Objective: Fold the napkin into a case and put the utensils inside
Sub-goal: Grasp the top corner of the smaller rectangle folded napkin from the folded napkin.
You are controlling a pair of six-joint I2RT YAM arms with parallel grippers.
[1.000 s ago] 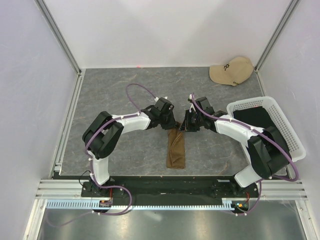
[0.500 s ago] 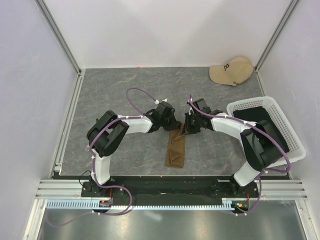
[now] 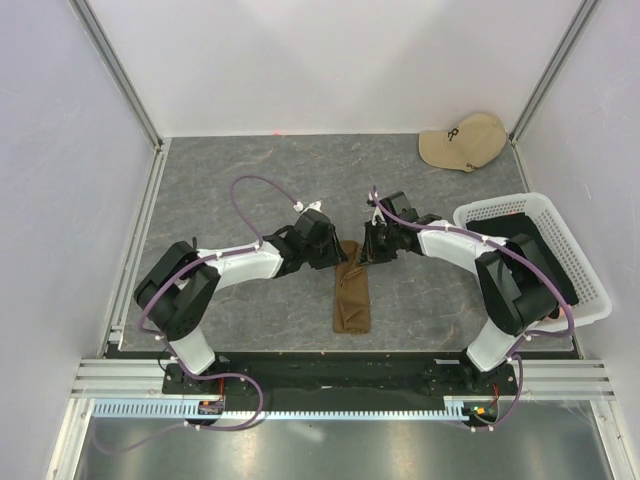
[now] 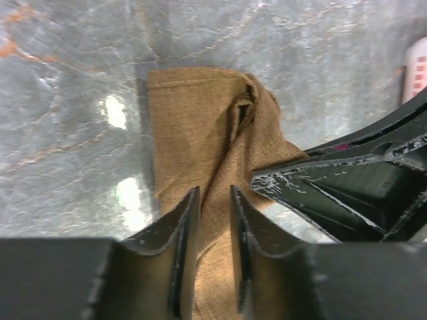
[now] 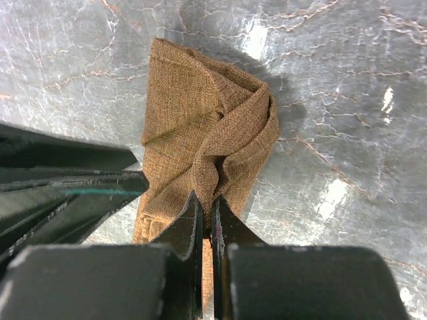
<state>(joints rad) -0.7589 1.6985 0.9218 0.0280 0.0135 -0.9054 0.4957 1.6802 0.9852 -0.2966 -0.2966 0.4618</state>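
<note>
Pinching napkin (image 5: 200, 113) fold in closed right hand (image 5: 207, 197), left hand (image 4: 215, 191) slightly parted, holding nothing; risking dragging folded layers apart on lifting one-sided

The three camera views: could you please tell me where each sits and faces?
Top external: above and behind the bases, looking down at the grey marbled table; left arm and right arm meet at the olive-brown cloth napkin.
Left wrist: on the left arm, looking down past the left gripper, jaws parted, at the napkin.
Right wrist: on the right arm, looking down past the right gripper, pinching a napkin fold.
Both wrist views share the napkin's end.
</note>
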